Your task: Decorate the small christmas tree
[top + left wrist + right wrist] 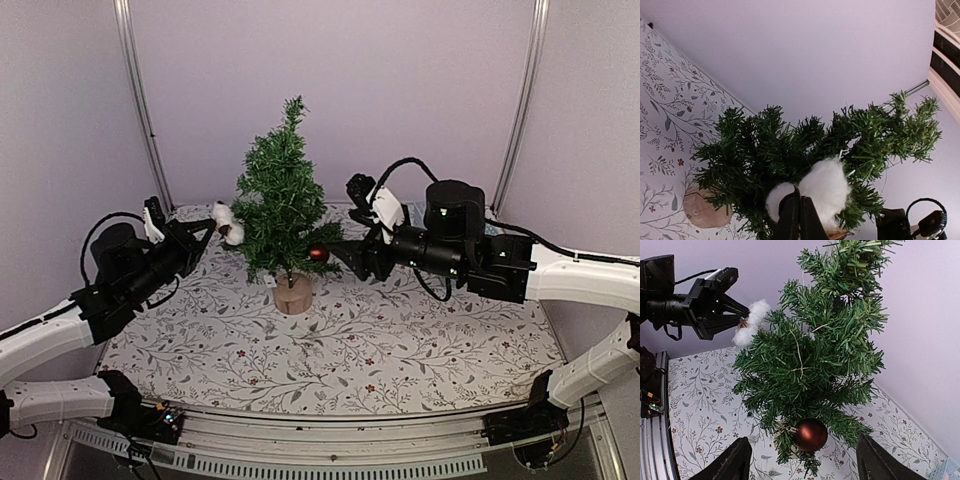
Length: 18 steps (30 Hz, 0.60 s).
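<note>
A small Christmas tree [281, 205] stands upright near the middle of a table [400, 340] covered in a pale cloth printed with leafy sprigs and little red flowers. The tree is dark green and bristly with a pointed top, and it sits on a short round wooden stump [293, 295]. A shiny red ball [318, 254] hangs from a low branch on the tree's right side, just above the stump. To the left of the tree, the left claw [208, 232] is clenched on a white puff [230, 226], a fluffy cotton-like ornament with a small brown spot, and holds it against the outer needles about halfway up the tree. From the left wrist camera, the two black fingers are pressed together at the bottom of the view, the white puff [827, 185] sits right at their tips, and the green branches [790, 145] spread behind it, with the stump [702, 210] low to the left. To the right of the tree, the right claw [345, 252] is released, its fingers spread wide and pointing at the lower branches, near the red ball and apart from it. From the right wrist camera, the red ball [810, 434] hangs between the two spread fingertips [737, 462], and the tree [815, 355] fills the centre. Beyond the tree in that view, the left claw [737, 315] pinches the white puff [751, 322] at the branch tips. Plain pale walls stand behind the tree.
</note>
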Tool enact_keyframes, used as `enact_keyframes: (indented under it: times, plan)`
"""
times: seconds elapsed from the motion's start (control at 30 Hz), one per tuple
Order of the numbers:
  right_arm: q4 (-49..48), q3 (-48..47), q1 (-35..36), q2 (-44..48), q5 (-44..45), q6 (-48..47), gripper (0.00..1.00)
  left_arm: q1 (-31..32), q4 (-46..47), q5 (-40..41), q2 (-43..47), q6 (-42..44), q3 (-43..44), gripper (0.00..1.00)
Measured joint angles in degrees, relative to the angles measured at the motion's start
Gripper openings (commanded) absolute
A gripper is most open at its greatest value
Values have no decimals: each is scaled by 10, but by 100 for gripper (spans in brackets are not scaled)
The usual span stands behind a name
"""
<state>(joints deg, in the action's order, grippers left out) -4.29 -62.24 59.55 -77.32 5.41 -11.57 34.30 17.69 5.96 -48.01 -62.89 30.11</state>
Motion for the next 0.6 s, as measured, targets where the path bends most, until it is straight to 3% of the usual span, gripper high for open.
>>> enact_keyframes:
  times: [0.6]
  plan:
    - [0, 0, 0, 0, 0, -1, 75, 0, -45, 1, -72, 24, 63, 0]
